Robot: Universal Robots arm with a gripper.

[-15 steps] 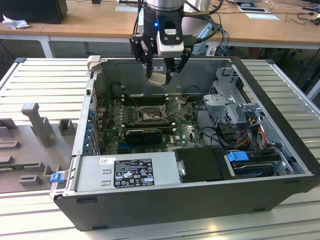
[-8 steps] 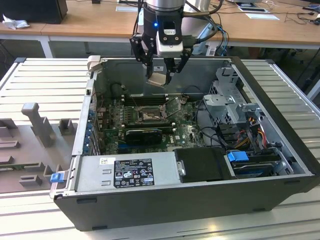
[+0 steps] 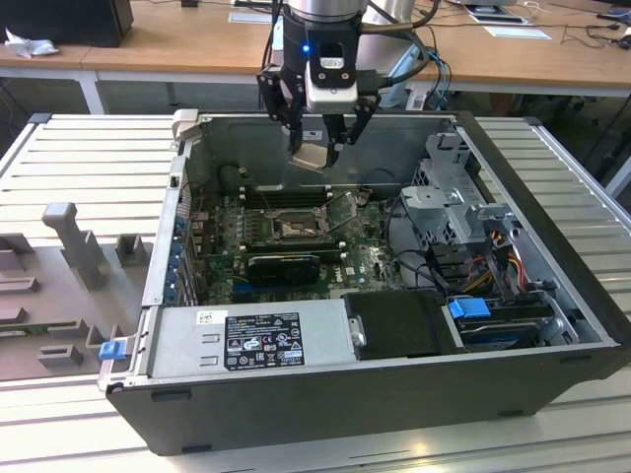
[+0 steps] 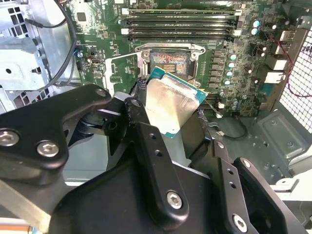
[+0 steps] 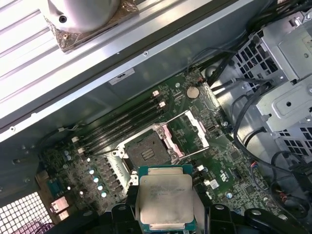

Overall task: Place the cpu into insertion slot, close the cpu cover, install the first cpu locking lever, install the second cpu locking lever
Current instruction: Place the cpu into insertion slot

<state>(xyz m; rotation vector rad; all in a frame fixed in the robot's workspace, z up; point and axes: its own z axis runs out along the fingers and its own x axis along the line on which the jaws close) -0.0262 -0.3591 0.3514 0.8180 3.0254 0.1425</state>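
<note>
Lowering the cpu (image 5: pixel 165 197) cleanly is the step in hand, as I judge it. The hand (image 3: pixel 317 150) is clamped on the chip, with 1 finger on each of 2 opposite edges. It holds the chip in the air over the open computer case (image 3: pixel 394 384), above the green motherboard (image 5: pixel 222 170), touching nothing else.

The insertion slot (image 5: pixel 146 153) lies bare below and a little ahead of the chip. The cpu cover (image 5: pixel 170 142) is swung open just beside it, so the way in looks free.

To do this well, I would first square the chip to the slot. In the first wrist view its edges do not run parallel with the black rim, and in the exterior view it hangs tilted, so a turn and a levelling both seem needed. After that the descent should be straight and slow with no sideways sliding, since the contacts in such a socket are likely delicate. The fingers should part only once the chip sits flush inside the rim. The raised cover is the nearest thing to catch on.

By count there is 1 cpu, 1 insertion slot, 1 cpu cover and 1 hand with 2 fingers. There are what look like 4 long memory slots (image 4: pixel 180 22) beyond the socket. The case rests on 1 ribbed grey desk (image 3: pixel 89 158). The locking levers are too thin for me to count.
</note>
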